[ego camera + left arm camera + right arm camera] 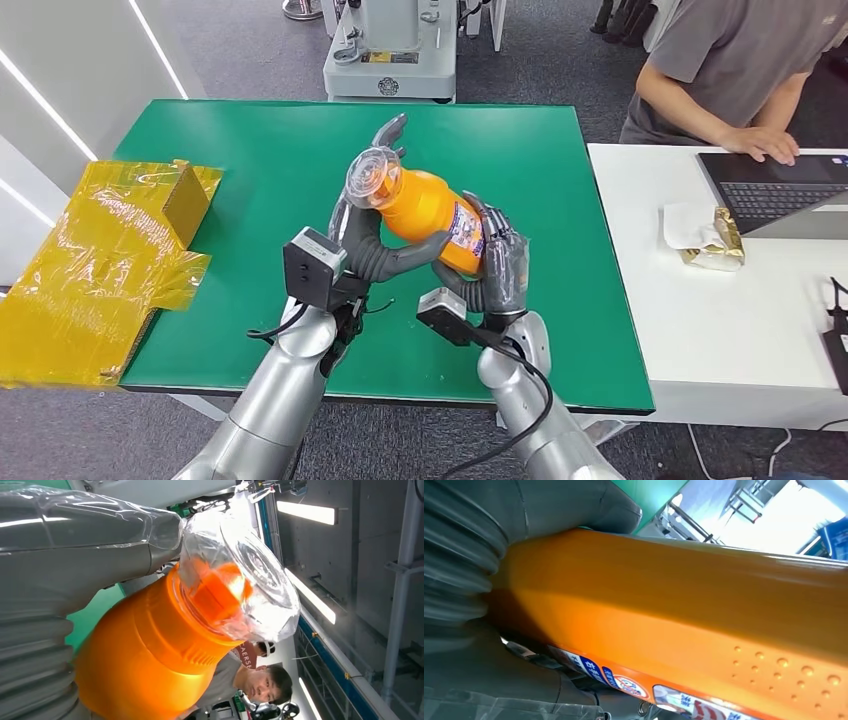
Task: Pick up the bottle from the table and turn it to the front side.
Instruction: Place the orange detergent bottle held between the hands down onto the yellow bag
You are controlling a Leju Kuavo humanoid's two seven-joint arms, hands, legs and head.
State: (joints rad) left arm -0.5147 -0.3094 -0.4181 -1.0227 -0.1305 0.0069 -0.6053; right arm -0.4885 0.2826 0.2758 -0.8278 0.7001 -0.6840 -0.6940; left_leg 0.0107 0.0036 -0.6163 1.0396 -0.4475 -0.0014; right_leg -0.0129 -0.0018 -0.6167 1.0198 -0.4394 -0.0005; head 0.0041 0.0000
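Bottle point(425, 208) tilted, held by both hands, base hidden by right hand point(503, 264)

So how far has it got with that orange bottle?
The pick-up looks done: the orange bottle is off the green table, tilted, its clear cap toward the far left. Both hands hold it, the left hand near the neck and the right hand at the labelled base. Turning seems under way; whether the front faces forward I cannot tell.
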